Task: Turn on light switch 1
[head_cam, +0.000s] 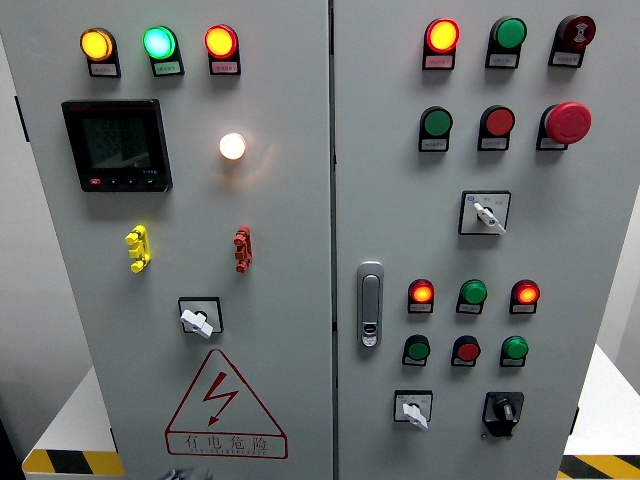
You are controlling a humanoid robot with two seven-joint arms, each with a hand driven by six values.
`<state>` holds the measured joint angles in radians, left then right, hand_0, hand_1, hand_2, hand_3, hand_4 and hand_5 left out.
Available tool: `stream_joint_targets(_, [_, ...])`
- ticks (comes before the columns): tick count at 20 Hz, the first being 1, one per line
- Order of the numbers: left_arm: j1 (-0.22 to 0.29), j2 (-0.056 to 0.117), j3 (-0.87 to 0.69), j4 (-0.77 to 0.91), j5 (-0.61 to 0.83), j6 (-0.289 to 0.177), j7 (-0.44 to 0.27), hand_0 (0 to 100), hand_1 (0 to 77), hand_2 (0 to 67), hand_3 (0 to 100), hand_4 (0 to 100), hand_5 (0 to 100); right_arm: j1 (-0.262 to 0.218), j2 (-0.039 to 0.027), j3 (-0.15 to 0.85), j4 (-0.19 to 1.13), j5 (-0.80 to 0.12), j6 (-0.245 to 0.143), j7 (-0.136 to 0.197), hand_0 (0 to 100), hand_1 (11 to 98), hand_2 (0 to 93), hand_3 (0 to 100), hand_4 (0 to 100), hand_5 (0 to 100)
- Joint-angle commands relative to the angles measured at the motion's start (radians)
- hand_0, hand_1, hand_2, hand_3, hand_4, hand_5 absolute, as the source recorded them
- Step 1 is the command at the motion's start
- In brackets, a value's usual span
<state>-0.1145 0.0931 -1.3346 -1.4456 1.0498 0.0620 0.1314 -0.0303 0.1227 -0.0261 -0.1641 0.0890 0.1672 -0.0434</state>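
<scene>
At bottom edge, grey robot hand (185,474) tip, below warning triangle (225,405)

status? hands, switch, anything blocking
Neither hand clearly in view; only a grey sliver at the bottom edge. Rotary switch on left door untouched. White lamp above it glowing. Nothing blocking the panel.

Front of cabinet: open, nothing btwn camera & panel face
Left door (280,300): bare metal right of red toggle (242,248) & round lamp (232,146); yellow toggle (138,249) & rotary knob (198,319) stick out
Right door (590,250): buttons packed close; e-stop (567,122) & handle (370,304) protrude
Bottom edge: grey tip (180,474) at lower left, unclear
</scene>
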Motion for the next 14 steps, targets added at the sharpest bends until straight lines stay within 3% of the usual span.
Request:
stream_joint_targets(1, [0.041,0.051,0.087,0.127,-0.039,-0.010,-0.079,0,42.7,30.4,56,65,51,0.000,0.0000,0.000,0.000,0.000,0.000,0.000,0,22.6,0.0,11,23,15])
stream_joint_targets(5, [0.055,0.063,0.216,0.409,-0.197,-0.013,-0.124,0,37.1,27.8,50,60,50,0.000,0.0000,0.000,0.000,0.000,0.000,-0.001,0,22.6,0.0,11,23,15])
stream_joint_targets(9, [0.056,0.071,0.420,0.731,-0.310,-0.019,-0.228,0,31.9,26.8,49,59,49,0.001,0.0000,0.000,0.000,0.000,0.000,-0.001,0,22.5,0.0,11,23,15])
stream_joint_targets(11, [0.053,0.068,0.513,0.871,-0.382,-0.062,-0.256,0,29.0,26.6,46,57,46,0.001,0.0000,0.000,0.000,0.000,0.000,-0.001,0,22.6,0.0,11,23,15])
stream_joint_targets(14, [0.052,0.059,0.627,1.060,-0.453,-0.154,-0.263,0,25.0,26.6,34,49,39,0.000,0.0000,0.000,0.000,0.000,0.000,0.000,0,22.5,0.0,11,23,15])
